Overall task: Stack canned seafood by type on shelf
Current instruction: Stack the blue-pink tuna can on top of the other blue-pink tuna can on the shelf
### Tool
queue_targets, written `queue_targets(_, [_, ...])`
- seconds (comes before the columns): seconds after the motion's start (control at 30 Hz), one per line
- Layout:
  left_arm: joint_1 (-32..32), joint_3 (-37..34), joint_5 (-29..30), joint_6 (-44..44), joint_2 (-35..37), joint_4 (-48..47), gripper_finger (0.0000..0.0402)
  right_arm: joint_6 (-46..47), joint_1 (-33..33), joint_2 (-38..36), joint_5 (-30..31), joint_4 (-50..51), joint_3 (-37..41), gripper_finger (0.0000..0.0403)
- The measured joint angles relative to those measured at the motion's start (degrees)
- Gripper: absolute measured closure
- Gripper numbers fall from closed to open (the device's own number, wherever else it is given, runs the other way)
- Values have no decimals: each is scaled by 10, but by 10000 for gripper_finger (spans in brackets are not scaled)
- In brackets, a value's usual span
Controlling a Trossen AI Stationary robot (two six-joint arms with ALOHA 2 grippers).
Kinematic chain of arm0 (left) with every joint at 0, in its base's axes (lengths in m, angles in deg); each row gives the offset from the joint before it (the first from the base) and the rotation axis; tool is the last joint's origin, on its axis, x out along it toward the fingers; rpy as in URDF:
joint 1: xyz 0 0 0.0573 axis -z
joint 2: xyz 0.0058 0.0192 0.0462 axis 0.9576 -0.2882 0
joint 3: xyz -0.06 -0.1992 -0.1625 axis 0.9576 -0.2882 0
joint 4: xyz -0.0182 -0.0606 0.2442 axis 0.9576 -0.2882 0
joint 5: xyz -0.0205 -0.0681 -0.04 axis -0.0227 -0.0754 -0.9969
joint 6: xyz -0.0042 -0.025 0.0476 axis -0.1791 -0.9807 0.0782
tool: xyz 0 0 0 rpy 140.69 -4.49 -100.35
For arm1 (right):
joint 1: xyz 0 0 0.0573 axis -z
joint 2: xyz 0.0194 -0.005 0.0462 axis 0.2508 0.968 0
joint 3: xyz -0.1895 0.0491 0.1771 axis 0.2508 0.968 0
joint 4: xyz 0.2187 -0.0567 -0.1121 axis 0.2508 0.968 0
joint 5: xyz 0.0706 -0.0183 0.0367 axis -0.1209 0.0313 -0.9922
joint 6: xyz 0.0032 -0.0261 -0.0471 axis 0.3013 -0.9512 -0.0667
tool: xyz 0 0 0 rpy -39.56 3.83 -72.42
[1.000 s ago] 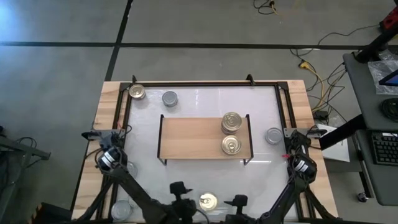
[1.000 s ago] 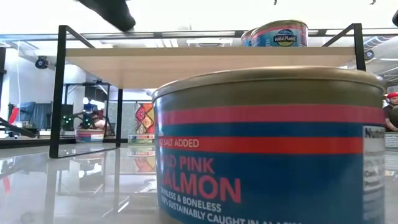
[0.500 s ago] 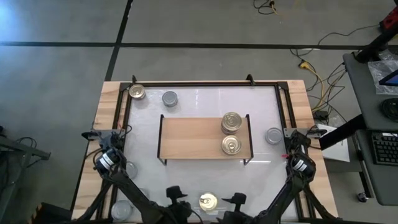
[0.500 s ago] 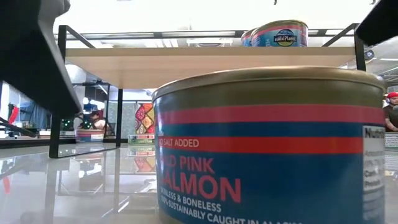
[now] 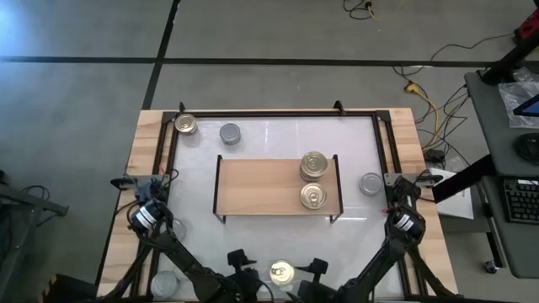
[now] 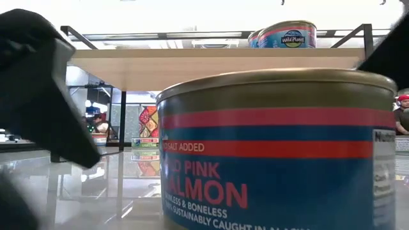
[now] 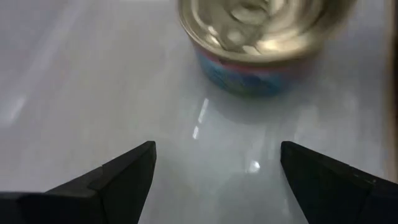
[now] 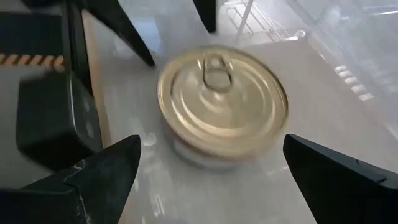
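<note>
Both grippers hung low at the near edge of the table [image 5: 269, 240], one on each side of a gold-topped can [image 5: 281, 272]. The left gripper [image 5: 242, 261] stood just left of that can with its fingers spread and nothing between them; the right gripper [image 5: 312, 269] stood just right of it, fingers a little wider and empty. Neither touched the can, which sat upright on the white top.

The shelf [image 5: 261, 187] stood mid-table. On its right end were gold-topped cans: a stack [image 5: 314, 165] at the far side and a single can [image 5: 313, 197] nearer. Loose cans lay around: a gold one [image 5: 186, 125] and a silver one [image 5: 230, 133] at the far left, a silver one [image 5: 370, 183] right of the shelf.
</note>
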Motion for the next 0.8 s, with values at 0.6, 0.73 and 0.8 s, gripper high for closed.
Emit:
queue_targets(0.6, [-14, 10, -5, 6, 11, -76, 75, 93, 7, -16, -28, 201, 4, 16])
queue_targets(0.73, [-14, 10, -12, 8, 14, -89, 75, 184, -17, -27, -32, 293, 4, 16])
queue_targets(0.8, [-25, 10, -27, 32, 14, -80, 75, 225, -28, -28, -32, 323, 4, 16])
